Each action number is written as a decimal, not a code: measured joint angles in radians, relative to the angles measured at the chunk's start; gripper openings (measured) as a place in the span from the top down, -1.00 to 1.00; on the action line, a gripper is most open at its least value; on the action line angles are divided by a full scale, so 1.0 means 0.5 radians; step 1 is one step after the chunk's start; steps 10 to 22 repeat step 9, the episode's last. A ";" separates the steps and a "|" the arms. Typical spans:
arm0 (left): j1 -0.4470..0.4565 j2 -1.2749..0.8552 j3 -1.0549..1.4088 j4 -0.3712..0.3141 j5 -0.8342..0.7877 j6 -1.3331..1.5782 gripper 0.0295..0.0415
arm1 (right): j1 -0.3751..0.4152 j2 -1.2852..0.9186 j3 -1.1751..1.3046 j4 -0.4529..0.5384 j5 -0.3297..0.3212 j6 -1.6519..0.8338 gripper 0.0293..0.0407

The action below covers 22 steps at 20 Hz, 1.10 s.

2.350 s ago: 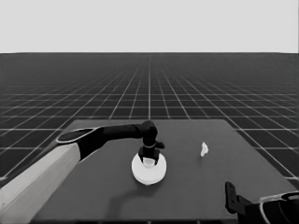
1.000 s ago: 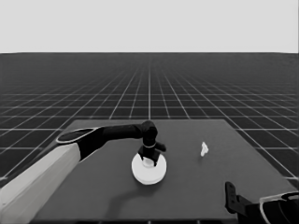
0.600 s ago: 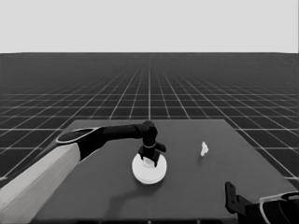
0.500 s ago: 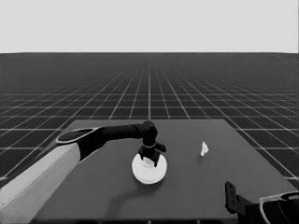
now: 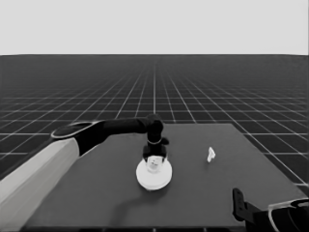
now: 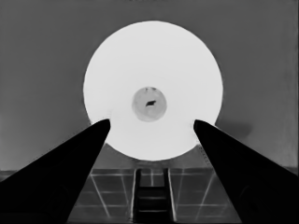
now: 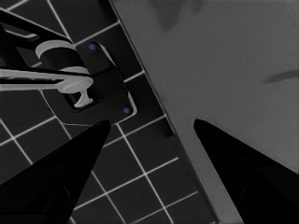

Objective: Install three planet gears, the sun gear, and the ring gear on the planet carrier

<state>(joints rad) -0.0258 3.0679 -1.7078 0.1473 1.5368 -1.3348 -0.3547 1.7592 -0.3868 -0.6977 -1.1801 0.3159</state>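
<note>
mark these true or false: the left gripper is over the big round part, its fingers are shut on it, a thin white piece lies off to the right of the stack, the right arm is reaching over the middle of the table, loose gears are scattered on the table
1. The left gripper is over the larger round part. True.
2. Its fingers are shut on that part. False: in the left wrist view the fingers stand apart, open, on either side of the white disc.
3. A thin white piece lies to the right of the stack. True.
4. The right arm reaches over the table's middle. False: the right gripper sits at the lower right corner of the head view, parked.
5. Loose gears are scattered on the table. False: no loose gear shows on the table.
</note>
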 joint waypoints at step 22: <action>-0.580 -2.381 2.377 0.302 -1.597 3.067 -0.55 | 0.967 1.219 -2.531 1.330 -0.621 0.639 -0.63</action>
